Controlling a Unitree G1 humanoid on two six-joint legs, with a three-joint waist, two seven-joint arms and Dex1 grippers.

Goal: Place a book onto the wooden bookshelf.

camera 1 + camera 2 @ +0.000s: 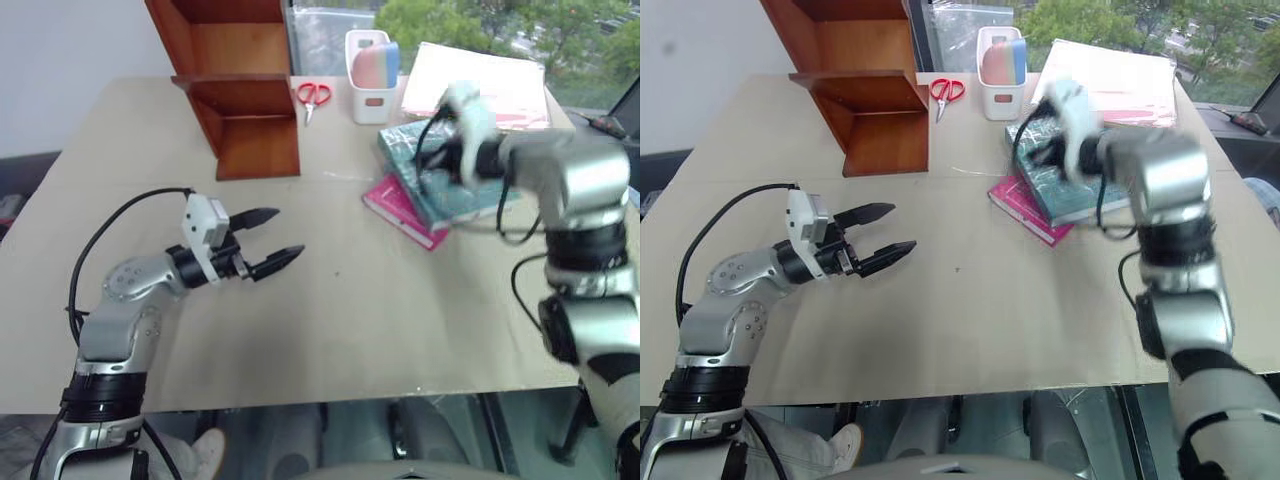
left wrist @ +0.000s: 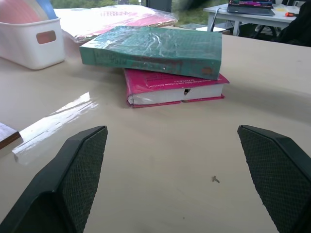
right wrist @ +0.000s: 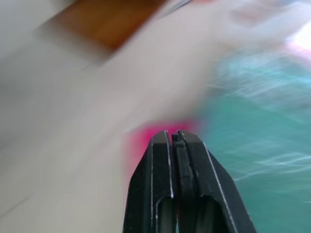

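Note:
The book (image 2: 155, 48), thick, teal-green and plastic-wrapped, lies on a thinner magenta-pink book (image 2: 170, 87) at the right of the beige table (image 1: 330, 320). My right gripper (image 3: 173, 133) hovers over the book's left side, shut with nothing between its fingers; in the left eye view the right gripper (image 1: 440, 145) is blurred and covers part of the book (image 1: 470, 200). The wooden bookshelf (image 1: 245, 90) stands at the back left, reddish-brown with open boards. My left gripper (image 1: 289, 232) hangs open and level over the table's left middle, pointing toward the books, well short of them.
A white bin (image 1: 372, 80) with pink and blue items stands at the back centre, red scissors (image 1: 313, 95) between it and the shelf. A pale pink stack of papers (image 1: 500, 75) lies behind the books. The table's front edge is near my arms.

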